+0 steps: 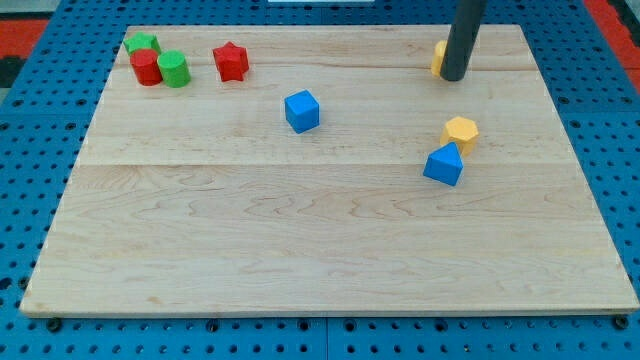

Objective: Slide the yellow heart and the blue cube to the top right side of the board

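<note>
**Camera view: tip at top right**

My tip (454,76) touches a partly hidden yellow block (439,57), shape unclear; this rod tool has nothing to spread. One blue cube (302,110) sits centre-left on the counter (300,240), a corner facing the view's bottom.

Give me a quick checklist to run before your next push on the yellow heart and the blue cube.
1. My tip at the board's top right: ok.
2. Yellow block touching the tip's left side: ok.
3. That block is the heart: cannot tell, the rod hides most of it.
4. Blue cube in the top right: not ok, it sits left of centre.
5. Path from the cube rightward along the board: ok; yellow hexagon and blue triangular block lie lower.
</note>
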Controlling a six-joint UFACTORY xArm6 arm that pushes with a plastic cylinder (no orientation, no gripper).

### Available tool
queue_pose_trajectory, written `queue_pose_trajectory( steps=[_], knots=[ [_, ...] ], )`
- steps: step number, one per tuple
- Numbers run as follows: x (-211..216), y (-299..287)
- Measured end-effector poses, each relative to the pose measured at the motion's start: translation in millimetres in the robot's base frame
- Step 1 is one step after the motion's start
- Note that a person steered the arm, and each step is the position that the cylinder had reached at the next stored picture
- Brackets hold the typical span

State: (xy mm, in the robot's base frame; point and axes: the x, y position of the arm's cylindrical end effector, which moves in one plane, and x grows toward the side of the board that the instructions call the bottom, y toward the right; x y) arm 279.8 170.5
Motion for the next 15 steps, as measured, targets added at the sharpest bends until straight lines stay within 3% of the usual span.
queue_pose_trajectory(
  steps=[1, 2, 3, 4, 5, 7, 9, 11, 13, 15],
  knots=[
    [11.1, 0.3],
    [105.5, -11.0],
    [136.7, -101.1],
    [125.9, -172.0],
    [111.2, -199.5],
    [51.0, -185.9],
    [61.1, -277.1],
    [-8.7, -188.7],
    [-33.0, -72.0],
    [-7.5, -87.3]
  ],
)
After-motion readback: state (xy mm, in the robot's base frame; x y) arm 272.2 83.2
